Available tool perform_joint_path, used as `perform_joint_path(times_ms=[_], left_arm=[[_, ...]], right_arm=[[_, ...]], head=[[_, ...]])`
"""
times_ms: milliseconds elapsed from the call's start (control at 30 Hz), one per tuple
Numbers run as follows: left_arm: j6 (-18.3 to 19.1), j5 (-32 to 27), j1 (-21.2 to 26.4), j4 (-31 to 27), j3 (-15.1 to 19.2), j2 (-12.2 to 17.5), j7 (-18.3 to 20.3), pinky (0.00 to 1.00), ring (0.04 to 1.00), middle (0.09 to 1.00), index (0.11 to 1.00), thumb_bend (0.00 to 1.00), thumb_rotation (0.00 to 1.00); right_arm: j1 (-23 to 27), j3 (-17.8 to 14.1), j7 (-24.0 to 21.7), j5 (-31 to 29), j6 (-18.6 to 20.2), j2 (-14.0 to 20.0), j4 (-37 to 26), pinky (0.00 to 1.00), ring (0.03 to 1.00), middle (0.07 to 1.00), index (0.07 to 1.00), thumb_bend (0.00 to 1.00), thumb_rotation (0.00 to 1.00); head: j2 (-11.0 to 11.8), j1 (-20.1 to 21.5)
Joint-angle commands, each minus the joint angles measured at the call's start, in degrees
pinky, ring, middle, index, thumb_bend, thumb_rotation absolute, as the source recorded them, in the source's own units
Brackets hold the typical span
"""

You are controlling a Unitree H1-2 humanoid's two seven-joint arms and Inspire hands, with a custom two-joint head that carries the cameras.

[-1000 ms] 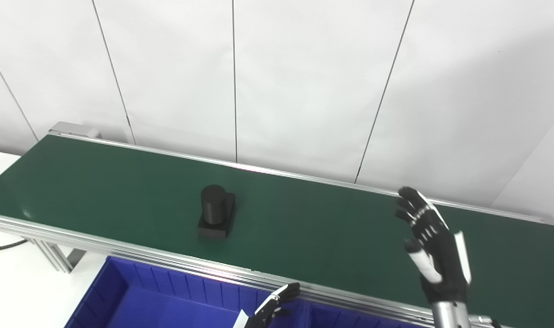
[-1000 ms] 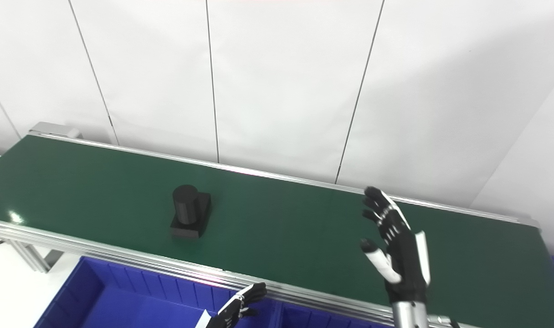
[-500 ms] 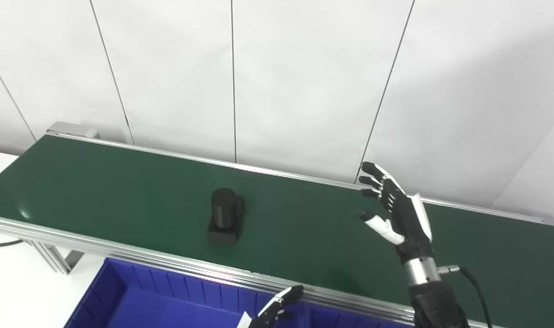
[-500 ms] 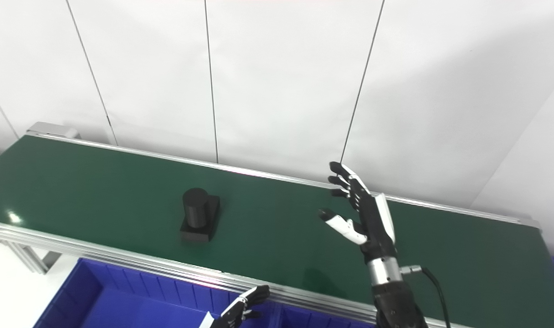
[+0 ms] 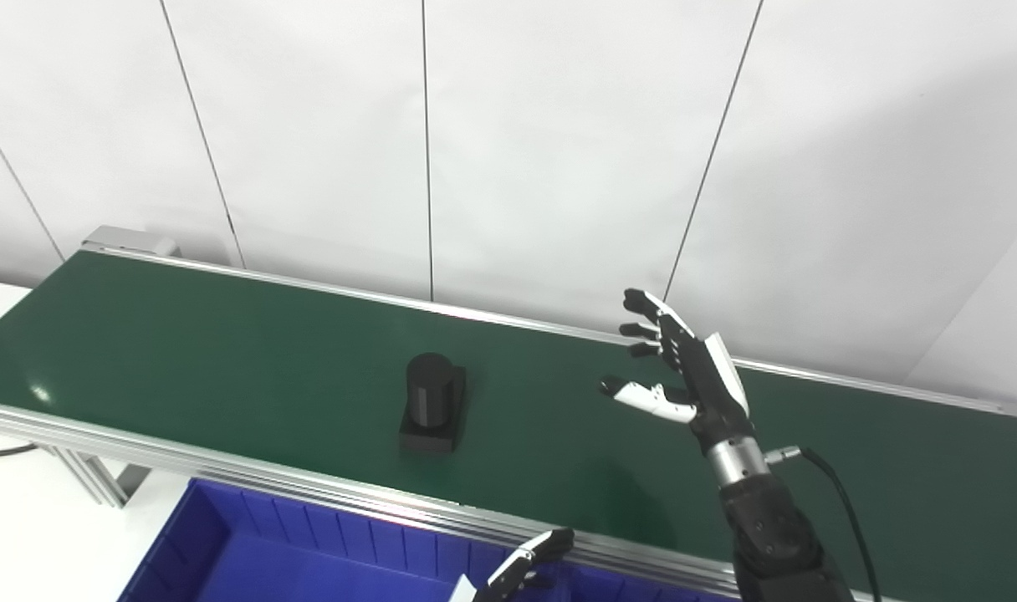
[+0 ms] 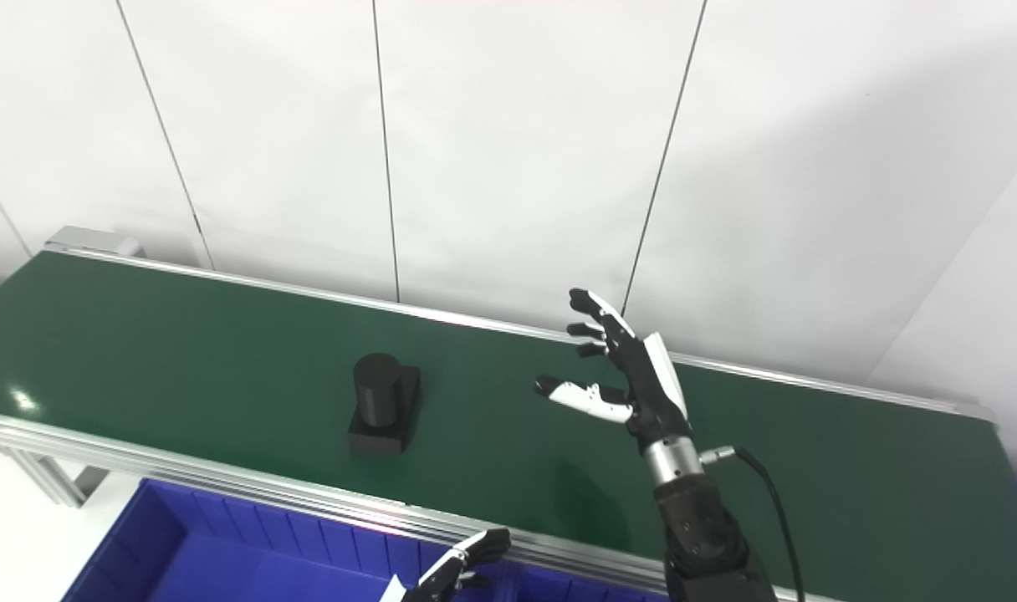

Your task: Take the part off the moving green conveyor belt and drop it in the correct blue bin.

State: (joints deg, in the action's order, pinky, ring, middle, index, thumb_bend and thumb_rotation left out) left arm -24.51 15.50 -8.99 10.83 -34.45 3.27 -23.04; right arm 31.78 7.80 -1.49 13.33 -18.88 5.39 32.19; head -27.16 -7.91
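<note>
The black part (image 5: 431,403) (a stubby cylinder on a square base) looks rigid and grippable around its cylinder; the right robot hand (image 5: 684,368) hovers empty, fingers spread.

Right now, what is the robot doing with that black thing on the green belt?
The robot is getting ready to grab it. A black part, a round post on a square base, sits untouched on the green belt. The right hand is open above the belt, to the right of the part. Only part of the left hand shows, over the blue bin in front of the belt. Nothing is held.
</note>
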Motion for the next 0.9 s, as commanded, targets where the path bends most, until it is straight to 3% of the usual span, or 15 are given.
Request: perform_joint_path(times_ms=[0, 233, 467, 867], left_arm=[[-2.4, 1.6, 0.2, -1.4, -1.7, -1.4, -1.6, 0.74, 0.838, 0.846, 0.848, 0.86, 0.94], [-2.4, 2.5, 0.1, -1.1, -3.2, -2.1, -3.5, 0.73, 0.821, 0.836, 0.845, 0.88, 0.94], [-2.4, 2.7, 0.4, -1.2, -3.6, -2.1, -4.1, 0.71, 0.818, 0.837, 0.844, 0.88, 0.92], [-2.4, 3.5, 1.1, -0.8, -4.8, -1.9, -7.0, 0.71, 0.82, 0.836, 0.843, 0.85, 0.93]], right_arm=[[3.2, 0.6, 1.2, 1.1, -0.9, -0.9, -0.5, 0.65, 0.758, 0.871, 0.891, 0.98, 0.47], [4.3, 1.2, 1.3, 2.3, 2.7, -2.8, 0.9, 0.62, 0.737, 0.861, 0.877, 0.97, 0.37], [5.9, 2.5, 3.2, 5.1, 5.3, -4.8, 3.0, 0.57, 0.693, 0.846, 0.848, 0.96, 0.36], [8.7, 5.0, 6.5, 8.6, 4.2, -6.0, 9.5, 0.5, 0.611, 0.794, 0.797, 0.97, 0.38]], head=[[0.0, -0.1], [0.0, -1.1], [0.0, -1.0], [0.4, -1.7]])
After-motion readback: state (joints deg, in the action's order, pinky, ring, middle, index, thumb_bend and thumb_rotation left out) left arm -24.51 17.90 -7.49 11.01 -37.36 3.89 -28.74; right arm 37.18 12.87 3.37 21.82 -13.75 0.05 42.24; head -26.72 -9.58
